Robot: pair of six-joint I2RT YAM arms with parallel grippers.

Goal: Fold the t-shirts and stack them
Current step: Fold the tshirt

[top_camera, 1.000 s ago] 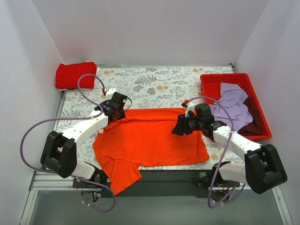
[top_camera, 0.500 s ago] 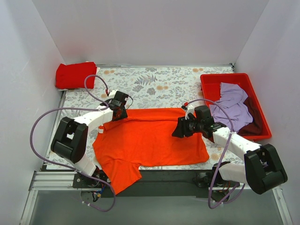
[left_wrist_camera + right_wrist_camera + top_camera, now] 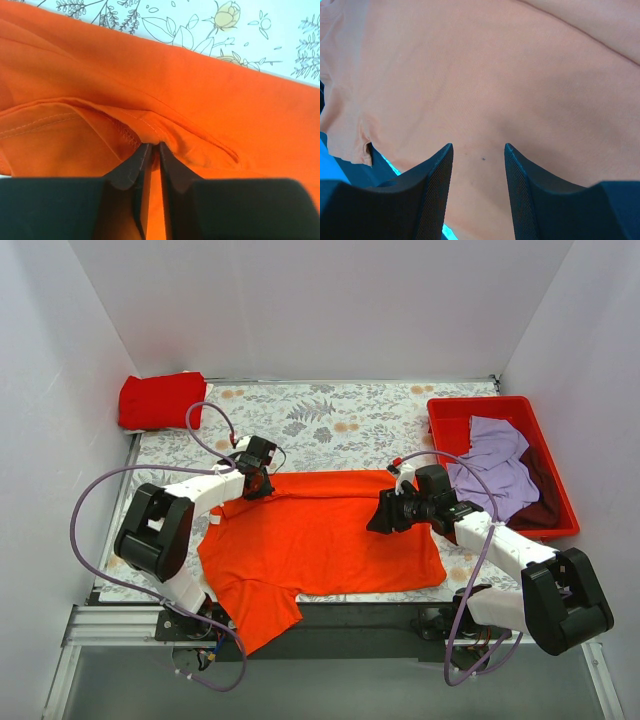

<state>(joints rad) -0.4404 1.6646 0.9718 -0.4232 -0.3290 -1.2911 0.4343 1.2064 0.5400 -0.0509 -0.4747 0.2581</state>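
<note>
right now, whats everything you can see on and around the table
orange t-shirt: 1, bright orange, spread flat on the near middle of the table, one sleeve over the near edge
red t-shirt: 1, deeper red, folded at the far left corner
lavender t-shirt: 1, pale lavender, crumpled in the bin
maroon t-shirt: 1, dark maroon, in the bin, partly under the lavender one
bin: 1, red plastic, right side of the table
table: 1, pale floral cover
left gripper: 1, black, shut on the orange t-shirt's far left edge
right gripper: 1, black, open over the orange t-shirt's right part
</note>
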